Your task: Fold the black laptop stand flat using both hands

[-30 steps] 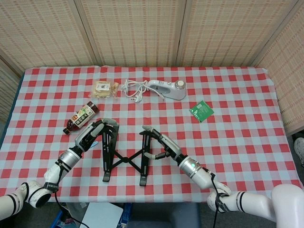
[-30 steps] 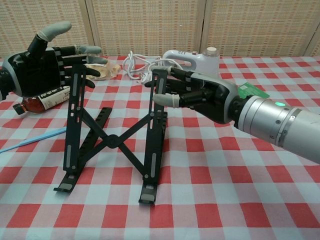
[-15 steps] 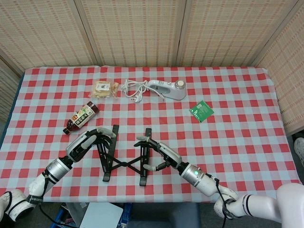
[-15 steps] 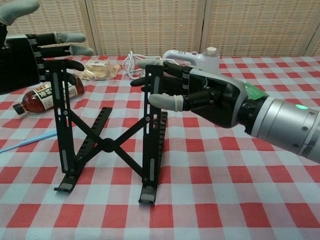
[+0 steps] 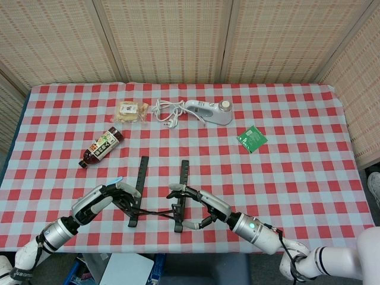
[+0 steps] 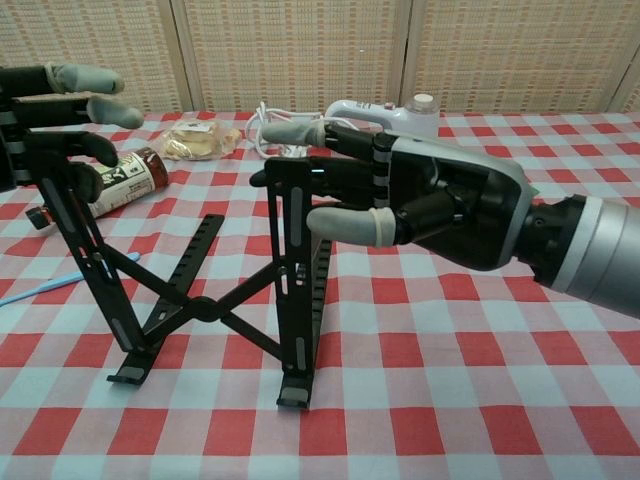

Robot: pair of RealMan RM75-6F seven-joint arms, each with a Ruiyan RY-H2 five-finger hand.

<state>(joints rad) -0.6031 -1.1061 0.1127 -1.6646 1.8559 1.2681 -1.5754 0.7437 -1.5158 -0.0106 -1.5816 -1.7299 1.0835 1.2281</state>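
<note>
The black laptop stand [image 5: 159,196] stands unfolded near the front of the checked table, its two base rails on the cloth and its crossed struts meeting at a hinge [image 6: 206,310]. My left hand [image 5: 111,195] grips the top of the left upright bar [image 6: 88,255], with fingers curled over it at the chest view's left edge. My right hand [image 6: 410,200] holds the top of the right upright bar [image 6: 294,270] between thumb and fingers. Both uprights lean slightly to the left in the chest view.
A brown bottle [image 5: 102,146] lies left of the stand. Behind it lie a snack packet [image 5: 132,111], a white corded appliance [image 5: 208,111] and a green packet [image 5: 252,138]. A thin blue stick [image 6: 62,281] lies by the stand's left foot.
Both hands have drawn back toward the table's near edge, carrying the tops of the upright bars with them. The stand's upper bars have swung toward me while its feet stayed put.
</note>
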